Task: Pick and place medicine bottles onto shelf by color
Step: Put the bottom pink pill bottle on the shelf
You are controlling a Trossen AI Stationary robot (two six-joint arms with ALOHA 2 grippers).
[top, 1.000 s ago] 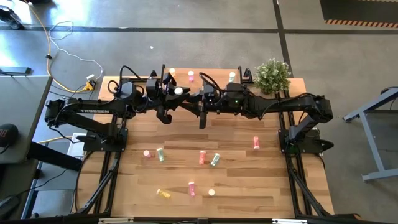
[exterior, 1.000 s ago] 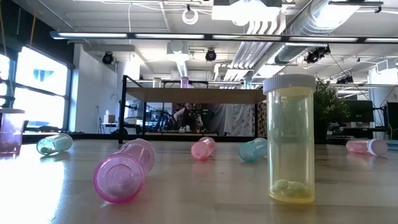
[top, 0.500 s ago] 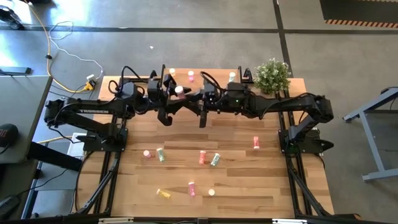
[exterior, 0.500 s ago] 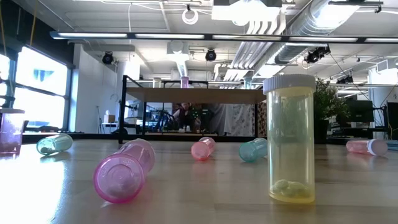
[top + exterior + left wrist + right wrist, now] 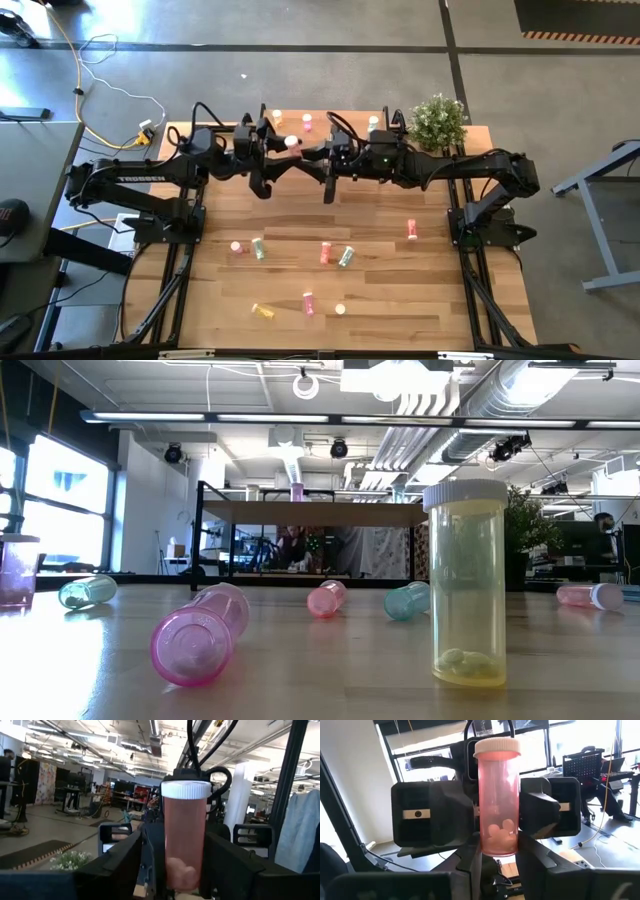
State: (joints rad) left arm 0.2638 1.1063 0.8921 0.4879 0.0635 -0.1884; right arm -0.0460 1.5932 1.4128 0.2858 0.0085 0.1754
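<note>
jaws, left gripper (image 5: 283, 146): just spread apart, clear of bottle sides, where a second ago pinched. jaws, right gripper (image 5: 306, 152): pinching pink bottle (image 5: 497, 797) at base. meaning, by judgement: left gripper changing its grip, right arm now holds bottle still. bottle: upright, translucent pink, white cap, few pills at bottom, just in front of shelf, mid-air between grippers.

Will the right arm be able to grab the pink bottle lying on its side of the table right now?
Probably not yet: the right gripper is shut on a reddish bottle. The pink bottle lies with bare wood around it.
</note>
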